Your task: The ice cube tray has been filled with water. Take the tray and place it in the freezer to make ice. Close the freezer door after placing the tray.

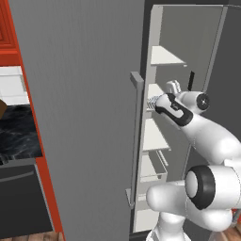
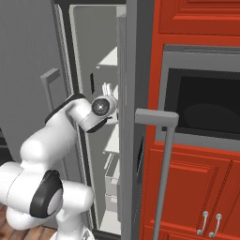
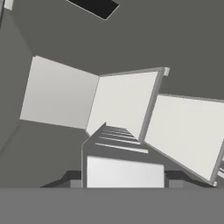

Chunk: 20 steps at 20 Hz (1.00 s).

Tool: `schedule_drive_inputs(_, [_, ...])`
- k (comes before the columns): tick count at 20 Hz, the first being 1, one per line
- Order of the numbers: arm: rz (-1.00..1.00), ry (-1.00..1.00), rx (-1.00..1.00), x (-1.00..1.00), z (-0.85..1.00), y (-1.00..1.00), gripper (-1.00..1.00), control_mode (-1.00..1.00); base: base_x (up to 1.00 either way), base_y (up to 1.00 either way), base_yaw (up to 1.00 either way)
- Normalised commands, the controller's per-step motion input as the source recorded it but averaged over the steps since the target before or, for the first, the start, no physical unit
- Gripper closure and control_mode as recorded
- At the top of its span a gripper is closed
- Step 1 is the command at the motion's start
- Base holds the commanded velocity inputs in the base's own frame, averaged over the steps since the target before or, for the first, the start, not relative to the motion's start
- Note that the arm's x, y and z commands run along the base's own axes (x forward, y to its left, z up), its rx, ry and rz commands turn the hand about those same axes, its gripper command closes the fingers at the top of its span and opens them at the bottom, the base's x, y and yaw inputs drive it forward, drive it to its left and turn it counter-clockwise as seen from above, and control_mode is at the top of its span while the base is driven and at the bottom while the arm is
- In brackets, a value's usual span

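The freezer (image 1: 188,61) stood open, its white shelves (image 1: 165,56) exposed, and the freezer door (image 1: 84,117) was swung wide toward the near right, leaving room for the arm to reach in. The tool (image 1: 173,87) sat at mid-height among the shelves, jaws drawn narrow, apparently clamped on the ice cube tray (image 3: 124,173), which lay flat just above a shelf, probably to keep the water from spilling.
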Motion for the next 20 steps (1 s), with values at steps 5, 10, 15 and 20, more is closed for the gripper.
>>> schedule_drive_inputs(5, [0.00, -0.05, 0.00, 0.07, -0.05, 0.00, 1.00, -1.00, 0.00, 0.00, 0.00])
schedule_drive_inputs(10, [0.00, -0.05, 0.00, 0.02, -0.02, 0.00, 1.00, -1.00, 0.00, 0.00, 0.00])
schedule_drive_inputs(15, [0.00, -0.01, 0.00, 0.00, 0.00, 0.00, 1.00, -1.00, 0.00, 0.00, 0.00])
schedule_drive_inputs(20, [0.01, 0.00, 0.00, 0.00, 0.00, 0.00, 1.00, -1.00, 0.00, 0.00, 0.00])
